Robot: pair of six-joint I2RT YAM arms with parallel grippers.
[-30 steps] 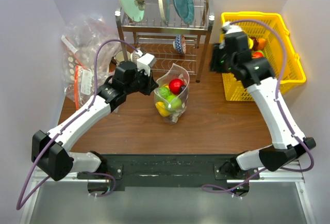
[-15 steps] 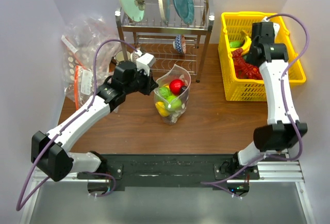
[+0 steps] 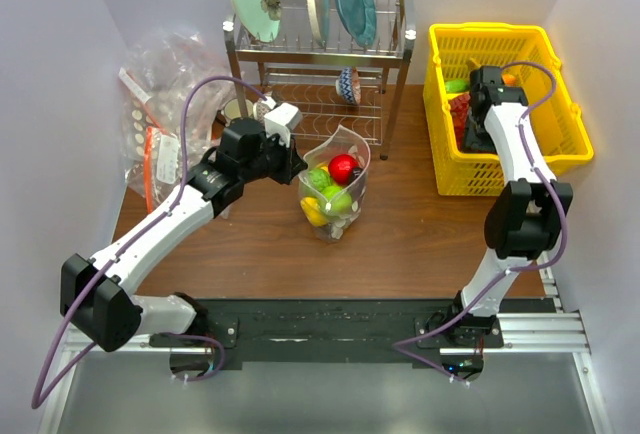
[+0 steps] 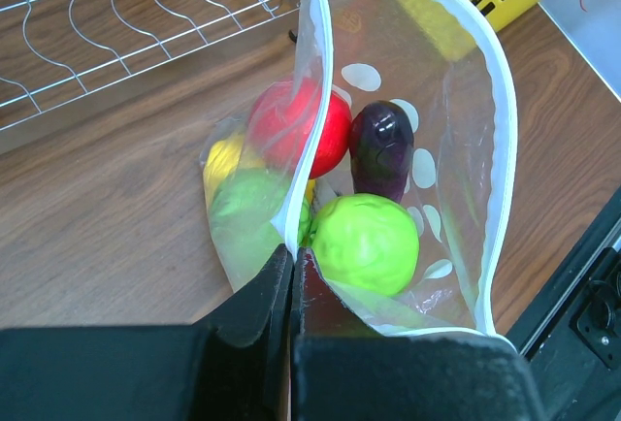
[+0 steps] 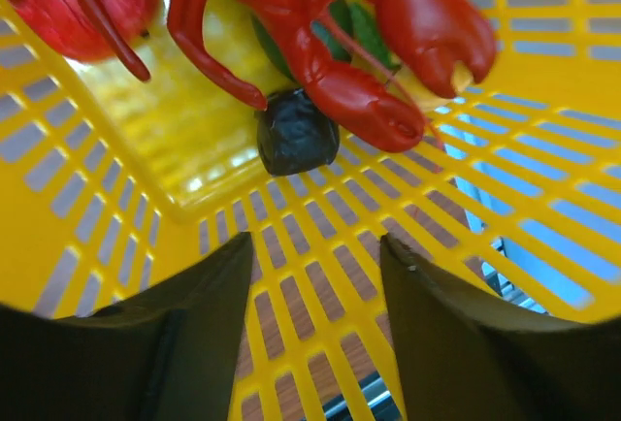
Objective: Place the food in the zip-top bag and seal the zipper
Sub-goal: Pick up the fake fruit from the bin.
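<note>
At centre of the overhead view, the zip-top bag (image 3: 335,189) stands open on the table (image 3: 420,224), holding food (image 4: 367,243): green, red, purple and yellow pieces. The left gripper (image 4: 293,258) is clamped on the bag's white-edged rim at its left side, the food just beyond its fingertips. Upper right, the right gripper (image 5: 317,244) hangs inside the yellow basket (image 3: 560,144), jaws apart and empty, a red lobster toy (image 5: 320,33) just ahead.
</note>
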